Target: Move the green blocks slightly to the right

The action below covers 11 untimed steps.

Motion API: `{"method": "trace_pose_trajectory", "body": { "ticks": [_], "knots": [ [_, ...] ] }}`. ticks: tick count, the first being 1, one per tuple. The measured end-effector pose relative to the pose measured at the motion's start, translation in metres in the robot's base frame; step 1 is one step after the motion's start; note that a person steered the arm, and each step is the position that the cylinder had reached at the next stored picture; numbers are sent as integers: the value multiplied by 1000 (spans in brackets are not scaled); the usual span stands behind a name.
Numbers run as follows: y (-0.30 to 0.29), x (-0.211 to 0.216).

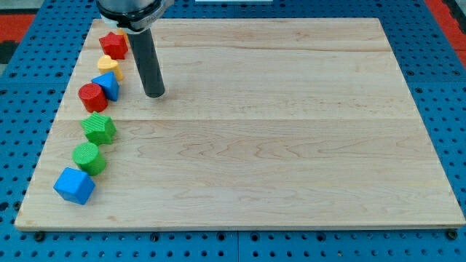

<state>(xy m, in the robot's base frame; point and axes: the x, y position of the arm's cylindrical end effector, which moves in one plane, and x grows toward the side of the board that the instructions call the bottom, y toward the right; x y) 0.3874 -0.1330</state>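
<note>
Two green blocks lie near the board's left edge: a green star-shaped block [99,128] and, below it, a green cylinder [89,157]. My tip [154,94] rests on the board to the upper right of the green star block, apart from it and from every block. The rod rises from the tip toward the view's top.
A column of blocks runs down the left edge: a red star-like block [113,44], a yellow block [109,66], a blue triangular block [108,86], a red cylinder [92,97], and a blue cube [74,185] at the bottom. The wooden board [277,131] lies on a blue perforated table.
</note>
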Motion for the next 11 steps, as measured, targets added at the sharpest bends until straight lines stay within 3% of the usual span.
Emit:
{"method": "trace_pose_trajectory", "body": {
  "ticks": [4, 8, 9, 10, 11],
  "knots": [
    [-13, 6],
    [11, 9],
    [9, 36],
    [-21, 36],
    [-12, 31]
  ]
}}
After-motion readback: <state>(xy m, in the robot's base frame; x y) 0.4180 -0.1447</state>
